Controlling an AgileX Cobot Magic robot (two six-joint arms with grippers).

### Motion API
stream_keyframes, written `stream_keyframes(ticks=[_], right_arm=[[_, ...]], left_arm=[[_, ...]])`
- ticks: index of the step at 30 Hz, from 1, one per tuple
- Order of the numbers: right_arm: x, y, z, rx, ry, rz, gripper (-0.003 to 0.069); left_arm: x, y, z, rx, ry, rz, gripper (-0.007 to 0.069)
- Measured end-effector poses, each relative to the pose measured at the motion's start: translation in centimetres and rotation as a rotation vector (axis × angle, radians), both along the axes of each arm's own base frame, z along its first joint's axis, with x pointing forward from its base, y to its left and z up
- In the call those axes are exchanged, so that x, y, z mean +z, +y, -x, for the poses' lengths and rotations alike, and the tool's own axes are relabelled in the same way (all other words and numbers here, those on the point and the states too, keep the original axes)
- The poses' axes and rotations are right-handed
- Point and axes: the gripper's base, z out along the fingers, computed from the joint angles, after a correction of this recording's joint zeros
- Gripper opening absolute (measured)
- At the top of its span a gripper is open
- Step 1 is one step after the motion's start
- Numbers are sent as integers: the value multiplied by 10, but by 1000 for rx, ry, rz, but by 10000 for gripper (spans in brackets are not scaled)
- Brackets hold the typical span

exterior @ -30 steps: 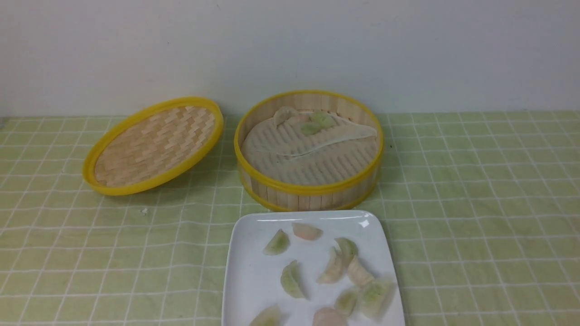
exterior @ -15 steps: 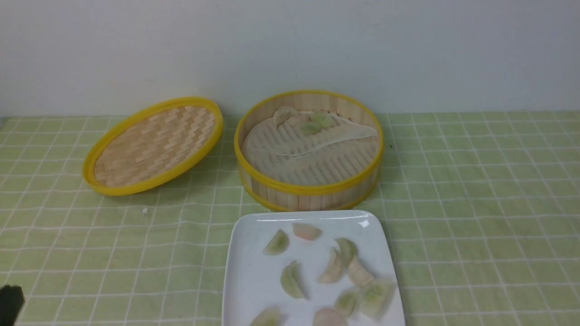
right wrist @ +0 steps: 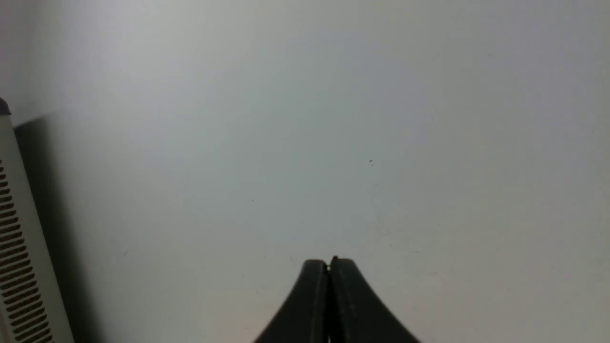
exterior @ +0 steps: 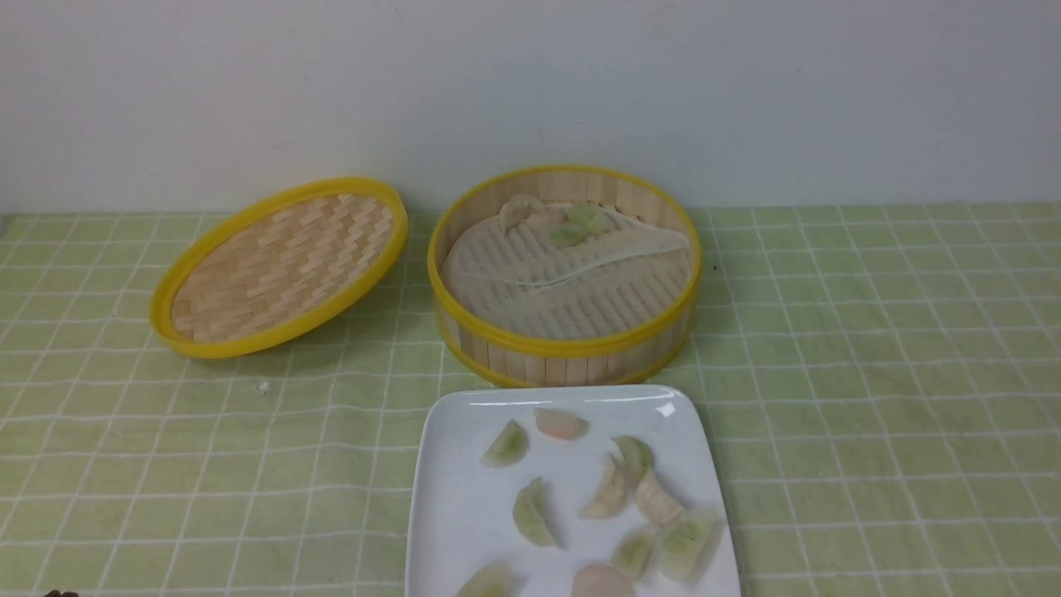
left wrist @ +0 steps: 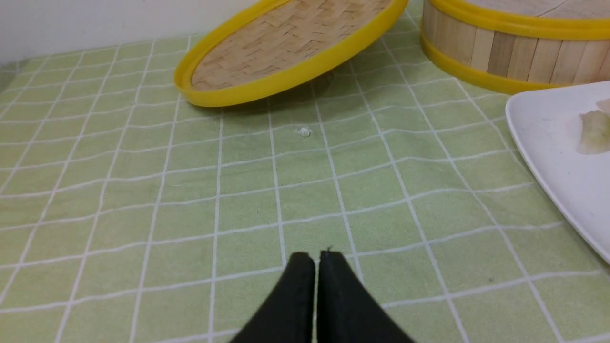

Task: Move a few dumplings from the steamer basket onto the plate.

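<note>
The steamer basket (exterior: 564,347) stands at the middle back, with a few dumplings (exterior: 580,220) against its far wall on the whitish liner. Right in front of it lies the white plate (exterior: 460,514), with several dumplings (exterior: 530,514) scattered on it. In the left wrist view my left gripper (left wrist: 317,259) is shut and empty, low over the green cloth, well to the left of the plate (left wrist: 548,157) and the basket (left wrist: 500,52). My right gripper (right wrist: 329,264) is shut with nothing in it and faces only a bare pale wall; it does not show in the front view.
The shallow woven lid (exterior: 282,265) leans tilted on the cloth left of the basket. A small white crumb (left wrist: 303,131) lies on the checked cloth in front of the lid. A pale vented panel (right wrist: 19,267) is at the edge of the right wrist view.
A dark part of my left arm showed at the front view's lower left corner half a second ago and has now almost dropped out of it. Basket, plate and dumplings have not moved.
</note>
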Motion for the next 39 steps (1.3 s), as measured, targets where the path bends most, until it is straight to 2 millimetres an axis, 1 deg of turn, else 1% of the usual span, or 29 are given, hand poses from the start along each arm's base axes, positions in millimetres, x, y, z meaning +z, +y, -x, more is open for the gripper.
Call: stream_keyframes(ticks=[27, 30, 39], right_arm=[[0, 0, 0, -1, -2, 4, -15], [-1, 2, 0, 18, 5, 0, -15], [-16, 17, -8, 83, -35, 147, -15]], left_arm=[[0, 0, 0, 0, 0, 0, -6], [0, 0, 0, 0, 0, 0, -6], [0, 0, 0, 0, 0, 0, -6]])
